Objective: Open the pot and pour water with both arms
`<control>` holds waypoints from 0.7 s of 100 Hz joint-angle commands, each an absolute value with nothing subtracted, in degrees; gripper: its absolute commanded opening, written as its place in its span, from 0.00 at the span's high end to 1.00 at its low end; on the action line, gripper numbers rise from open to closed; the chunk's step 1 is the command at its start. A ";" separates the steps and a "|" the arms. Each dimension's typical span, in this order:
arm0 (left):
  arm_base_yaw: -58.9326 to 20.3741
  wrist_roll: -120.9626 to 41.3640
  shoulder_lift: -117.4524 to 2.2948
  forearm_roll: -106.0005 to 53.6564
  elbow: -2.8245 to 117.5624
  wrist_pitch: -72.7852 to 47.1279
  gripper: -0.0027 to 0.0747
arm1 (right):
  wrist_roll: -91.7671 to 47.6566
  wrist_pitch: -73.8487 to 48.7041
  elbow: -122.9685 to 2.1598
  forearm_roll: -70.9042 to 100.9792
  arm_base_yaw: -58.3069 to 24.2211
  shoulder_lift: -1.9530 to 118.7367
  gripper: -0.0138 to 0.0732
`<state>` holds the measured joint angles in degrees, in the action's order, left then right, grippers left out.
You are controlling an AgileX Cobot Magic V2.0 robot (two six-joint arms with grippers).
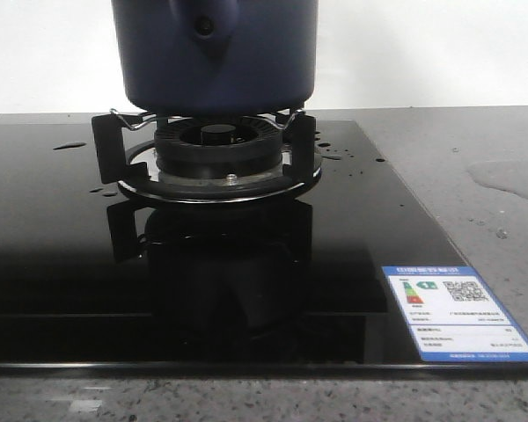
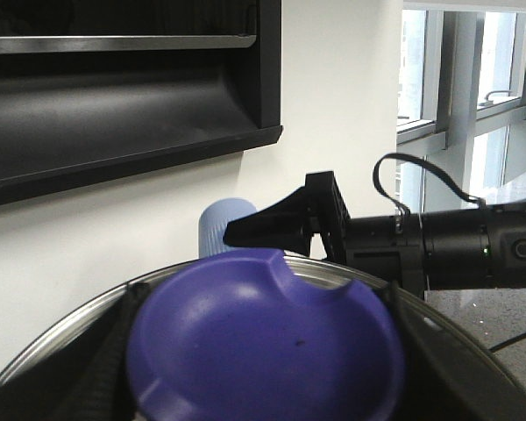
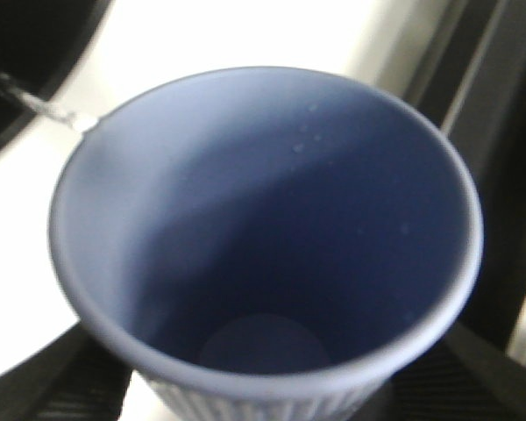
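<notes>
The large dark navy-blue round pot [image 1: 215,54] is seen seated on the wire supports of the black gas burner [image 1: 218,149], while its rounded blue lid [image 2: 265,346] is gripped by the left gripper [image 2: 263,386]. The pale blue ribbed cup [image 3: 267,241] is clasped by the right gripper [image 3: 263,399], tilted, seemingly drained. The lid should be kept clear and level until the cup is withdrawn.

Inspector: Surface?
Clerk: Grey speckled table [image 1: 440,141] carrying a black glass hob [image 1: 62,264].
Inspector: On the hob?
Clerk: A burner [image 1: 216,141] with black pan supports; the pot [image 1: 216,53] sits on them. An energy label [image 1: 456,313] is stuck at the near right corner.
Inspector: Spills?
Clerk: A water puddle [image 1: 510,176] on the table at right, and droplets [image 1: 334,151] on the glass.
</notes>
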<state>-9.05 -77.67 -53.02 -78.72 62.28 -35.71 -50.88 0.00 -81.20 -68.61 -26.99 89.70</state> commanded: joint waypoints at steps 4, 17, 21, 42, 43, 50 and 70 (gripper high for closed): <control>-8.97 -77.16 -52.12 -82.99 64.16 -34.08 0.63 | -51.13 0.97 -85.27 -70.03 -26.96 87.42 0.43; -8.97 -77.16 -52.12 -82.99 64.16 -34.08 0.63 | -48.84 1.08 -86.12 -63.92 -26.96 87.42 0.43; -8.97 -77.16 -52.12 -82.99 64.16 -34.08 0.63 | -45.61 1.08 -86.12 -59.93 -26.96 87.42 0.43; -8.97 -77.16 -52.12 -82.99 64.16 -34.44 0.63 | -35.06 -6.07 -86.12 -34.94 -27.06 86.67 0.43; -8.97 -77.16 -52.12 -82.99 64.16 -34.55 0.63 | -34.92 -6.25 -86.12 -33.18 -27.06 86.32 0.43; -8.97 -77.16 -52.12 -82.99 64.16 -35.03 0.63 | -33.47 -8.35 -86.12 -23.62 -26.93 84.78 0.43; -8.97 -77.16 -52.99 -83.28 64.16 -36.40 0.63 | -33.37 -16.84 -86.12 -4.37 -22.30 78.69 0.43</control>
